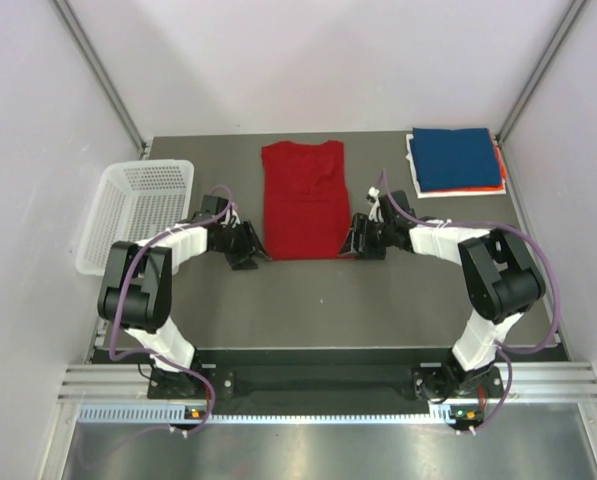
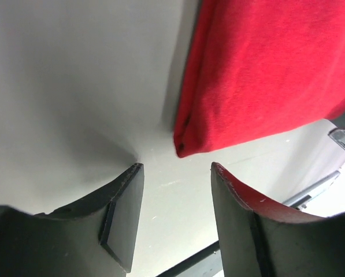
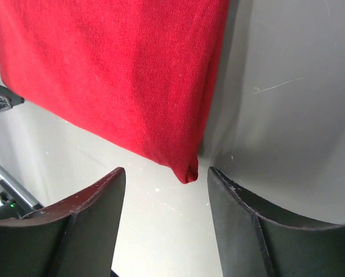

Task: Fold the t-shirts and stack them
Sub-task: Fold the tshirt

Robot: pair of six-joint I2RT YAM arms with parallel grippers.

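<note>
The red t-shirt [image 1: 303,198] lies flat on the table, folded lengthwise into a long strip, collar end far. My left gripper [image 1: 248,250] is open and empty just left of its near left corner [image 2: 184,147]; the red cloth [image 2: 264,69] fills the upper right of the left wrist view. My right gripper [image 1: 356,242] is open and empty just right of the near right corner [image 3: 188,173]; the shirt [image 3: 114,69] fills the upper left of the right wrist view. A stack of folded shirts, dark blue [image 1: 458,158] on top with orange and white edges under it, sits at the far right.
A white mesh basket [image 1: 138,212] stands at the left edge of the grey table [image 1: 318,310]. Metal frame posts and white walls close in the back and sides.
</note>
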